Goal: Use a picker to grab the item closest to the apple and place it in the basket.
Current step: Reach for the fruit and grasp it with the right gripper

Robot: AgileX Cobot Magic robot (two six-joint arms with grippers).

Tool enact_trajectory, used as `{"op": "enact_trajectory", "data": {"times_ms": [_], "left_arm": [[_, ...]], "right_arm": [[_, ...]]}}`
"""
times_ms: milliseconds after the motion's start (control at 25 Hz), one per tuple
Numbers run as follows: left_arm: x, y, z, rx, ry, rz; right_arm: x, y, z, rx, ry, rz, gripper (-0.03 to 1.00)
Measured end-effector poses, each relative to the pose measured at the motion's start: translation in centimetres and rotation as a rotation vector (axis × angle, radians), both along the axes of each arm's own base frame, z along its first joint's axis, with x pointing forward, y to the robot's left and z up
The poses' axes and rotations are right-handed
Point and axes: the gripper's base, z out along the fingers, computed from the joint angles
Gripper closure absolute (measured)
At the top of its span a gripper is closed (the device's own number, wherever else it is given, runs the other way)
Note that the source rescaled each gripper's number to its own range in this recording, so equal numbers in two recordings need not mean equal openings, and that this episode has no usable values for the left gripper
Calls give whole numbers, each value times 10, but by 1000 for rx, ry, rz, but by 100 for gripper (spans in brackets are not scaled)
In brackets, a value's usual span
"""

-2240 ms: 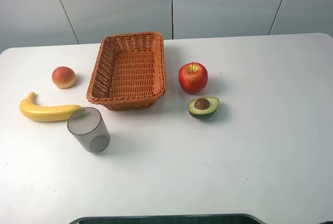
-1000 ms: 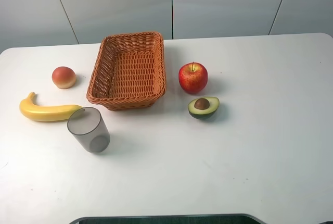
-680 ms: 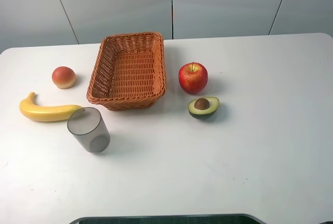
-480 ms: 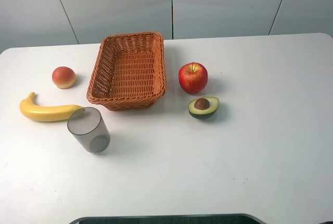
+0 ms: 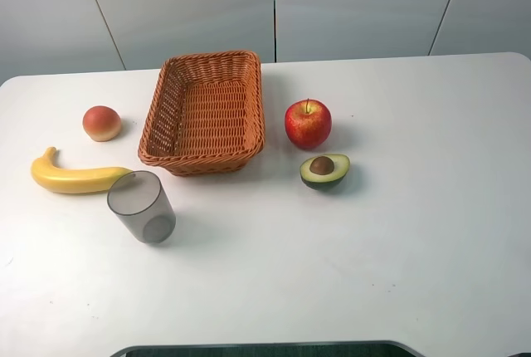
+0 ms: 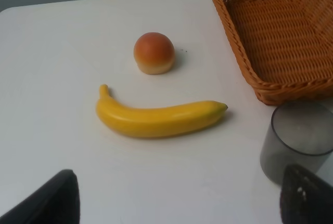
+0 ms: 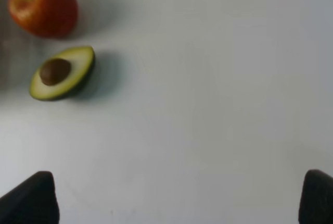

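A red apple (image 5: 308, 123) stands just right of the woven brown basket (image 5: 205, 112). Closest to it lies a halved avocado (image 5: 324, 170), pit up, slightly nearer the front. The right wrist view shows the apple (image 7: 43, 6) and avocado (image 7: 62, 73) well ahead of my right gripper (image 7: 171, 203), which is open with only its dark fingertips (image 7: 28, 198) showing. My left gripper (image 6: 177, 203) is open too, hovering before the banana (image 6: 158, 117). Neither gripper appears in the exterior high view. The basket holds nothing.
Left of the basket sit a small peach-coloured bun (image 5: 102, 123), a yellow banana (image 5: 76, 177) and a grey translucent cup (image 5: 142, 207). The white table (image 5: 415, 249) stretches bare to the right and front of the avocado.
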Motion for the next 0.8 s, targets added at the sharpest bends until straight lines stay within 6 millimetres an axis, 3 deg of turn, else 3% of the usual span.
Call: {"op": "enact_trajectory", "data": {"times_ms": [160, 320, 800], "left_arm": [[0, 0, 0, 0, 0, 0], [0, 0, 0, 0, 0, 0], [0, 0, 0, 0, -2, 0]], "right_arm": [[25, 7, -15, -1, 128, 46, -3], [53, 30, -35, -42, 222, 135, -3], [161, 144, -88, -77, 376, 265, -3]]}}
